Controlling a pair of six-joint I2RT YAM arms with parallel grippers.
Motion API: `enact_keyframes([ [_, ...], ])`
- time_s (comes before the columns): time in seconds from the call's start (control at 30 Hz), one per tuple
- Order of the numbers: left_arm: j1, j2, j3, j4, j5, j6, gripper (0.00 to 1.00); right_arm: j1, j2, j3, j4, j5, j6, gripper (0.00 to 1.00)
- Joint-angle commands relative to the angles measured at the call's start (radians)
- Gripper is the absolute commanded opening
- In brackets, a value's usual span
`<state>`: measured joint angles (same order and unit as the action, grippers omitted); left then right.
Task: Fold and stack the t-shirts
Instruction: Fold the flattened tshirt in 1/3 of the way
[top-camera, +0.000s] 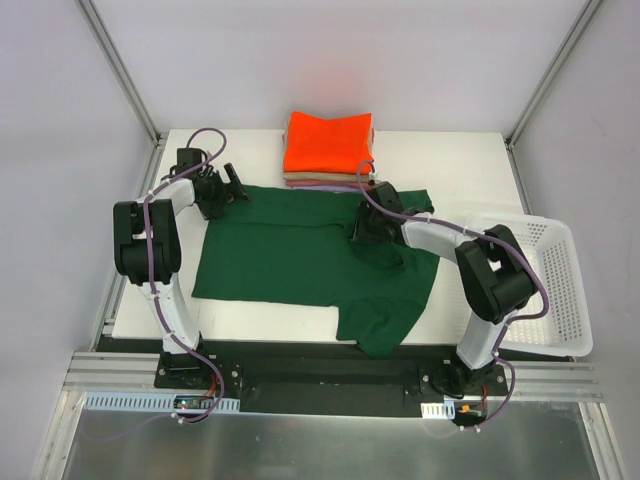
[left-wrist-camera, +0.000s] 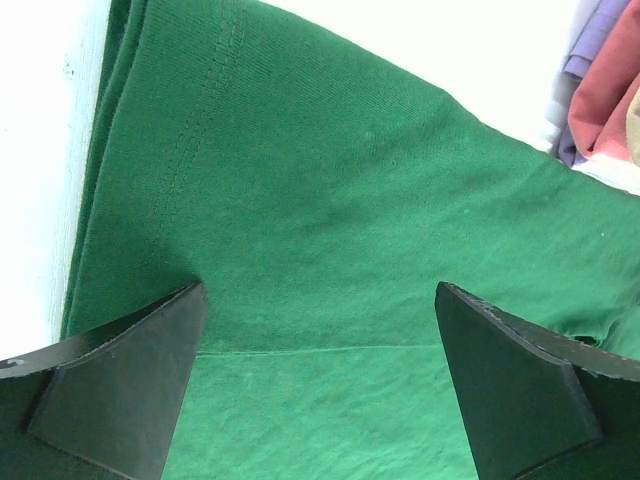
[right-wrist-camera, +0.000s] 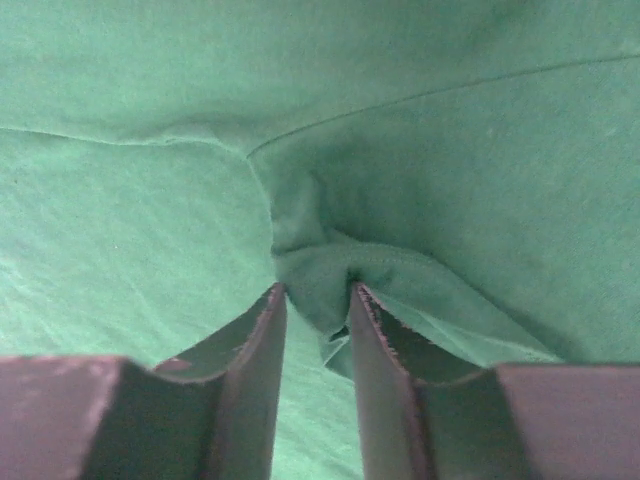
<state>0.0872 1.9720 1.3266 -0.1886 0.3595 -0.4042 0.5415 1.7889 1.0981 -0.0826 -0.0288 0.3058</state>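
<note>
Fingers (right-wrist-camera: 250, 350) on the right gripper (right-wrist-camera: 315, 300) are squeezed almost together with a bunched fold of the green tee (top-camera: 290, 250) pinched between them, so it's definitely got hold of the cloth. Right arm (top-camera: 480, 270) bends in from the right side, wrist low over the tee's far right part.

Left gripper (left-wrist-camera: 320, 290) is spread wide and holds nothing. Its tips sit either side of a stitched hem at the tee's far left corner. Honestly can't tell if they touch the fabric or sit just above it. Left arm (top-camera: 150, 240) is folded up at the left edge of the table (top-camera: 470, 170) and reaches to that corner.

Green tee lies spread across the middle of the table, with one part reaching the near edge. Behind it, at the far edge, is a folded stack: orange tee (top-camera: 328, 142) on top, tan tee (top-camera: 305, 178) and lilac tee (left-wrist-camera: 590, 40) underneath. Basket (top-camera: 560, 290) sits at the table's right edge, just beside the right arm.
</note>
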Motion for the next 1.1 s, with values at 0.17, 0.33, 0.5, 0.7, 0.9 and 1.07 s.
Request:
enact_keyframes([
  [0.17, 0.020, 0.014, -0.007, -0.071, -0.022, 0.021, 0.99, 0.115, -0.065, -0.007, -0.046, 0.214, 0.079, 0.23],
  [0.33, 0.022, 0.014, -0.007, -0.071, -0.022, 0.019, 0.99, 0.184, -0.056, -0.006, -0.069, 0.280, 0.117, 0.29],
  [0.5, 0.023, 0.013, -0.009, -0.071, -0.022, 0.018, 0.99, 0.238, -0.080, -0.006, -0.082, 0.258, 0.128, 0.44],
  [0.7, 0.026, 0.014, -0.010, -0.071, -0.021, 0.011, 0.99, 0.247, -0.199, -0.055, -0.152, 0.321, 0.107, 0.86],
  [0.9, 0.029, 0.013, -0.012, -0.072, -0.019, 0.005, 0.99, 0.125, -0.303, -0.124, -0.204, 0.283, 0.078, 0.96],
  [1.07, 0.031, 0.016, -0.013, -0.078, -0.022, 0.005, 0.99, -0.012, -0.229, -0.121, -0.184, 0.150, 0.020, 0.96],
])
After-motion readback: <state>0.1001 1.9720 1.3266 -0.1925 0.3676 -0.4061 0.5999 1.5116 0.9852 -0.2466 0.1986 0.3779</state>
